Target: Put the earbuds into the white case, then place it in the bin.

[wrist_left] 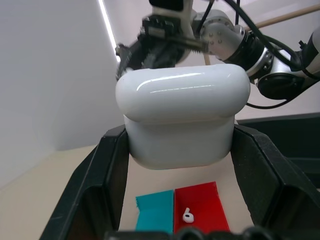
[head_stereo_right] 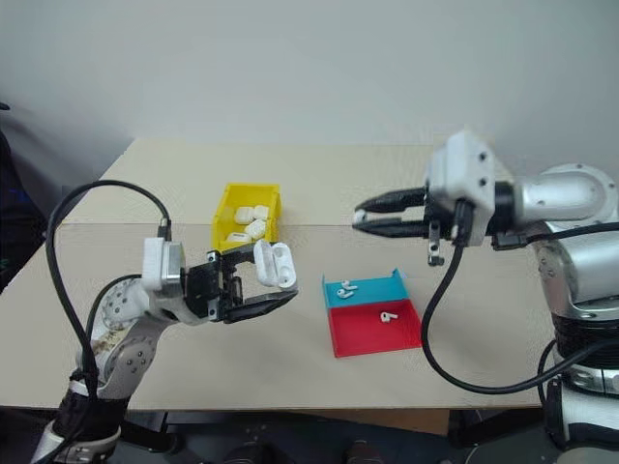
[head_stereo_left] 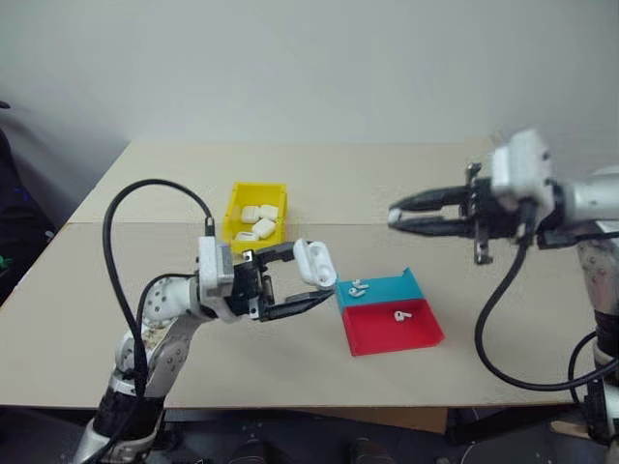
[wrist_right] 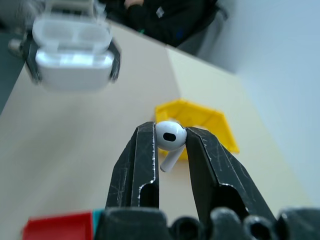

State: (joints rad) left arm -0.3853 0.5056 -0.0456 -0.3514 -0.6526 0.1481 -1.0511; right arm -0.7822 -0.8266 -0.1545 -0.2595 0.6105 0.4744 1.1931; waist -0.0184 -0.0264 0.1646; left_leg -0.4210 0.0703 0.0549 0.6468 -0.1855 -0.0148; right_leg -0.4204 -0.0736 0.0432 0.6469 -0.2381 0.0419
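Note:
My left gripper (head_stereo_left: pixel 311 273) is shut on the white case (head_stereo_left: pixel 315 263), held above the table with its lid hinged open. The case (wrist_left: pixel 182 115) sits between the black fingers (wrist_left: pixel 92 190) in the left wrist view. My right gripper (head_stereo_left: pixel 392 216) hangs level at the right, pointing toward the case and apart from it. It is shut on one earbud (wrist_right: pixel 171 136), stem down. Two more earbuds (head_stereo_left: pixel 358 287) lie in the tray's blue half and one earbud (head_stereo_left: pixel 401 314) in its red half. The yellow bin (head_stereo_left: pixel 232 215) stands behind the case.
The blue-and-red tray (head_stereo_left: pixel 387 333) lies on the tan table (head_stereo_left: pixel 290 358) between my arms. Several white cases (head_stereo_left: pixel 261 220) fill the bin. A black cable (head_stereo_left: pixel 126 222) loops over my left arm, another hangs under the right wrist. A wall stands behind the table.

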